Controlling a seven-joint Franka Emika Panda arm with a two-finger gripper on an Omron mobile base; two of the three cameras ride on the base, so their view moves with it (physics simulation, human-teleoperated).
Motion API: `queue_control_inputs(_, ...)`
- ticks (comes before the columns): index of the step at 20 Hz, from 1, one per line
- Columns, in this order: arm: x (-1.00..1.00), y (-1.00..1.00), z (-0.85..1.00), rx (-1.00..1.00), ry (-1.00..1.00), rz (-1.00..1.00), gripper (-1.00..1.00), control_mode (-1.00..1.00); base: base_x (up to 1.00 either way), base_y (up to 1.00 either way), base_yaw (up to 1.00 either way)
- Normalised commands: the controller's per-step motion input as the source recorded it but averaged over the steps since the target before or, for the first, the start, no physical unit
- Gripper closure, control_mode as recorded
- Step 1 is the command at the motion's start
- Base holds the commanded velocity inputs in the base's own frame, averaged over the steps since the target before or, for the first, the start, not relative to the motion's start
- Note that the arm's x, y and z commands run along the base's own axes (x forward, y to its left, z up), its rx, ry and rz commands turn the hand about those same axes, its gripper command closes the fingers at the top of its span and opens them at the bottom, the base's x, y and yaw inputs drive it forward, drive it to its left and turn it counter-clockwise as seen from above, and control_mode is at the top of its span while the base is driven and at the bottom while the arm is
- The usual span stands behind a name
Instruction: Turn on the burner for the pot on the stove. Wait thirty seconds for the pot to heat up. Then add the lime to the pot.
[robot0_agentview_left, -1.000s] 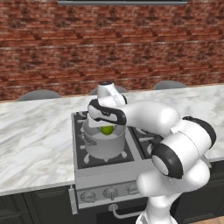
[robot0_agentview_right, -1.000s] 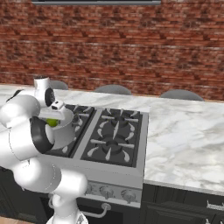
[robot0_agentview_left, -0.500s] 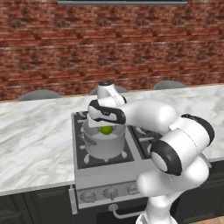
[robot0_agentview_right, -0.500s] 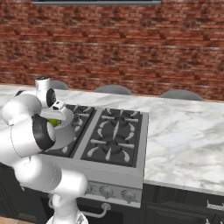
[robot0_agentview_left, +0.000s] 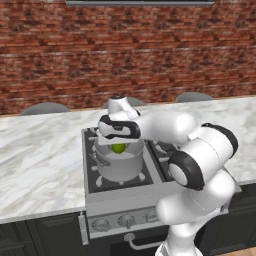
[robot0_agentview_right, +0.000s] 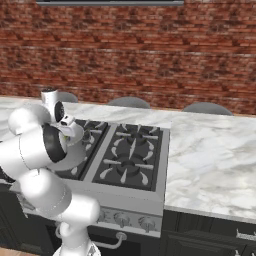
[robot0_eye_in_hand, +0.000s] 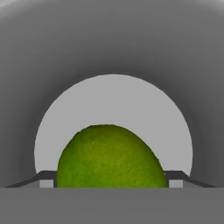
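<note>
Directly over the pot (robot0_agentview_left: 119, 166), gripper (robot0_agentview_left: 119, 142) spread wide, lime (robot0_agentview_left: 118, 147) between its fingertips, grip unclear

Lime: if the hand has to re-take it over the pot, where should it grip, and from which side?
Grip the lime across its round middle, coming straight down from above. The pot wall rings it, so probably only the open top gives the hand a way in.
</note>
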Motion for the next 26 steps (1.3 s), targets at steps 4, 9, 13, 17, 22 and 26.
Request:
queue_control_inputs(4,0.25,0.14,-0.16,-0.02,0.00,0.00,1.00,-1.00,0.00,0.00,0.00)
queue_control_inputs(9,0.27,0.04,-0.16,-0.01,0.00,0.00,1.00,-1.00,0.00,0.00,0.00)
queue_control_inputs(13,0.18,0.00,-0.16,0.00,0.00,0.00,1.00,-1.00,0.00,0.00,0.00)
queue_control_inputs(17,0.00,0.00,-0.15,0.00,0.00,0.00,1.00,-1.00,0.00,0.00,0.00)
queue_control_inputs(22,-0.13,0.00,-0.20,0.00,0.00,0.00,1.00,-1.00,0.00,0.00,0.00)
queue_control_inputs(26,-0.23,0.00,-0.16,0.00,0.00,0.00,1.00,-1.00,0.00,0.00,0.00)
